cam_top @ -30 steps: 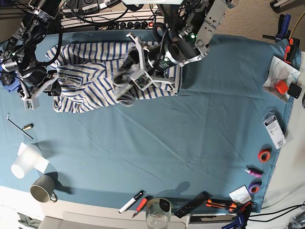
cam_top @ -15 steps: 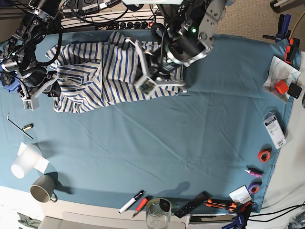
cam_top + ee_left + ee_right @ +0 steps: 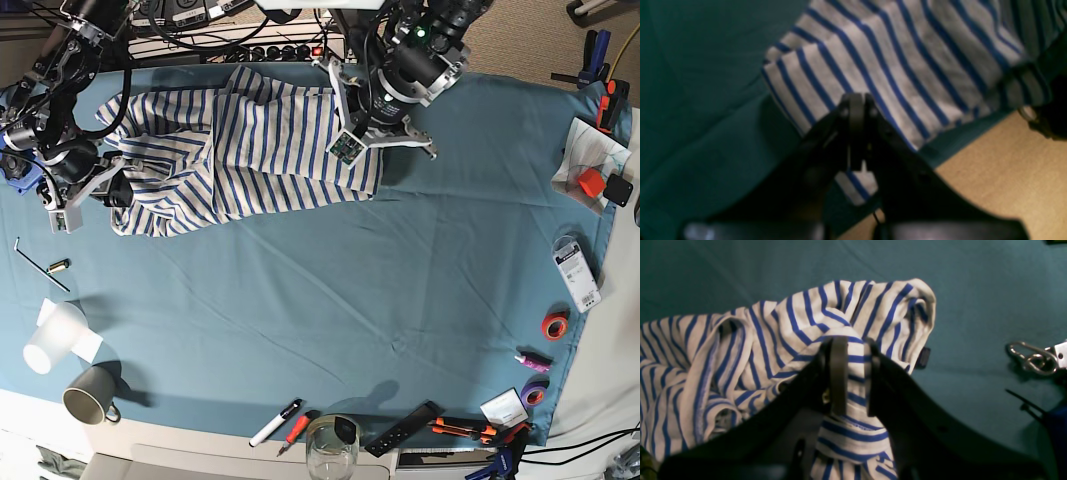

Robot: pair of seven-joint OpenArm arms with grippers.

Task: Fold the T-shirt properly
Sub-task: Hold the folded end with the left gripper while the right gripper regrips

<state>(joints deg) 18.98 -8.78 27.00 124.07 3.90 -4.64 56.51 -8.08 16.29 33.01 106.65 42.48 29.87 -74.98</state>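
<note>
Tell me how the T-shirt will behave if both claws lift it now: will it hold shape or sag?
Likely sag: the T-shirt lies bunched in soft folds. Fabric lies in folds below the right claw, which grips nothing, so it is probably floppy and light. The left claw looks shut above it; thin cloth might slip.

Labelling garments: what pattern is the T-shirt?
White with thin blue stripes; the T-shirt shows best in the right wrist view.
</note>
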